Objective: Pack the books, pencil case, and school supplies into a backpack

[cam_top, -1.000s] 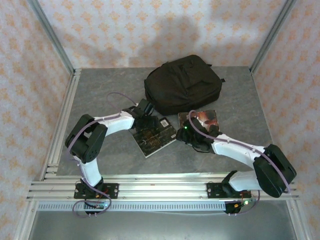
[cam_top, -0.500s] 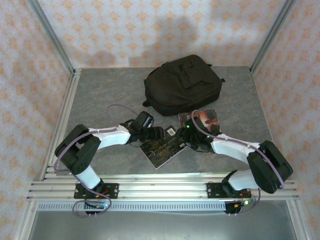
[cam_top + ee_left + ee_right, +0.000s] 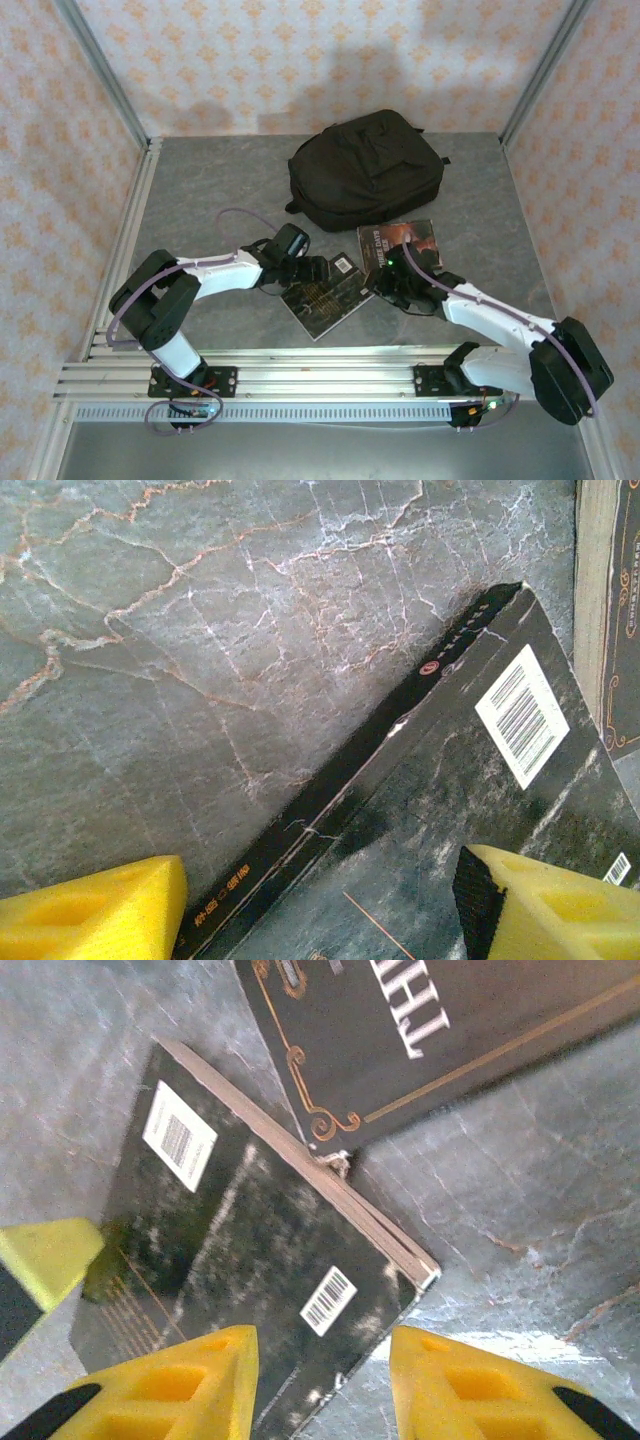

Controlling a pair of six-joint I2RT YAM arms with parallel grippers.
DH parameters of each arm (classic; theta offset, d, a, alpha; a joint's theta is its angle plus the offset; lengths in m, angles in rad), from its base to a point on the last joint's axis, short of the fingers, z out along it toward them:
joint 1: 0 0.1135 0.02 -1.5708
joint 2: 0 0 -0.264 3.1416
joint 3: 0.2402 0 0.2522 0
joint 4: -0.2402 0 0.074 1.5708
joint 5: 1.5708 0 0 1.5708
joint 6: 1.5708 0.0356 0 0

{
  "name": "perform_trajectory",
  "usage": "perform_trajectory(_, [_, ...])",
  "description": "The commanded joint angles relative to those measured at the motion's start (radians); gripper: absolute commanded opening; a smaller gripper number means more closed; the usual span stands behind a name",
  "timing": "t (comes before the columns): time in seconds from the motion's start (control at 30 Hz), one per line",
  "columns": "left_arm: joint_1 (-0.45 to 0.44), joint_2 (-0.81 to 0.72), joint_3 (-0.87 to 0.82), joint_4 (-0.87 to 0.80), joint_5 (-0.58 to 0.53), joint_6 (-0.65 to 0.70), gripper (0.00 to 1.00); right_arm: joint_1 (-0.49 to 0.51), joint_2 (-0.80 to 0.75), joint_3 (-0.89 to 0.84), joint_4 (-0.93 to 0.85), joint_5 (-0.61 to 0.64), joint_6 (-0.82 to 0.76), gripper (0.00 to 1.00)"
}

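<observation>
Grey marble table is seen, with the backpack at its far side. A black book is laid flat just beside a brown book. The left gripper is opened across its spine, and the right gripper is parted over its corner.

Robot test booth, grey marble-look tabletop, aluminium frame rails, walls papered in orange floral print.
</observation>
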Motion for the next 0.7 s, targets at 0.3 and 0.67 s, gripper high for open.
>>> perform_trajectory(0.3, [-0.012,-0.005,0.0,-0.101,0.025,0.023,0.72,-0.003,0.324,0.035,0.333,-0.187,0.09,0.3])
perform_trajectory(0.67, [0.001,-0.041,-0.062,-0.074,0.041,-0.032,0.72,-0.052,0.53,0.305,0.258,-0.155,-0.037,0.27])
